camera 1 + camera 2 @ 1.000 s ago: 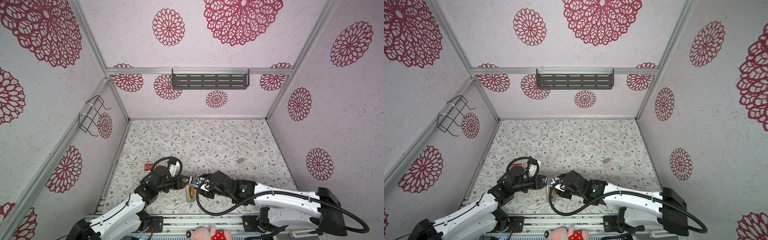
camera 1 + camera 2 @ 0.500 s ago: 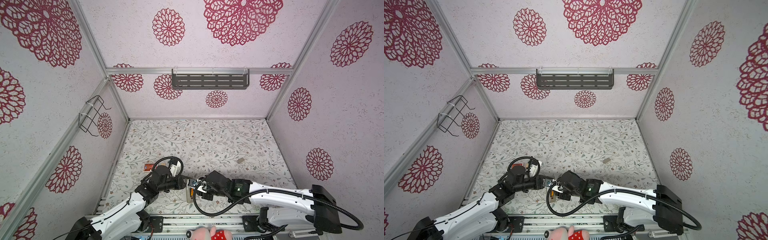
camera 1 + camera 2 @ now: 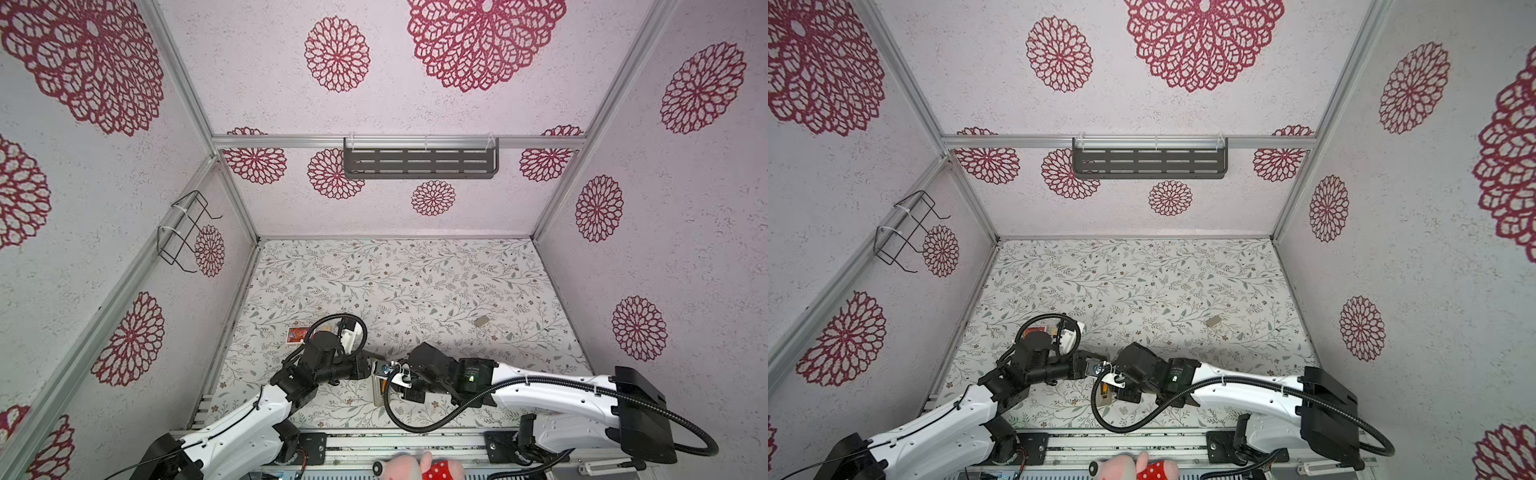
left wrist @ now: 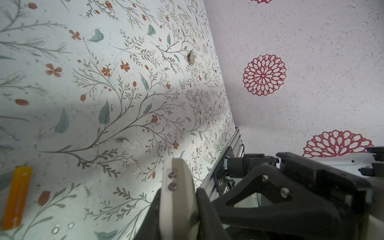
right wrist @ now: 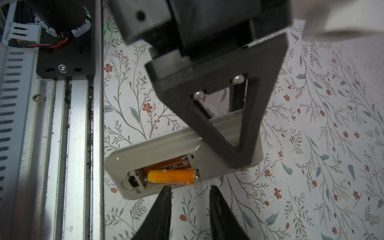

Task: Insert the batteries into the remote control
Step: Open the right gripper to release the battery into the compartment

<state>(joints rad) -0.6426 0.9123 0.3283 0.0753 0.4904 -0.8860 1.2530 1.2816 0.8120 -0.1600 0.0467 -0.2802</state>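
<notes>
Left end effector (image 5: 239, 155): closed on remote control (image 3: 377, 397), at end away from compartment.
Remote control: lower centre in both top views, held above table (image 3: 415, 291), compartment uncovered.
Batteries (image 5: 172, 176): one at compartment, other slot empty.
Right end effector (image 5: 190, 188): parted, empty, just beside compartment edge.

The left tool (image 5: 239, 158) covers part of the remote control (image 5: 162, 148).
</notes>
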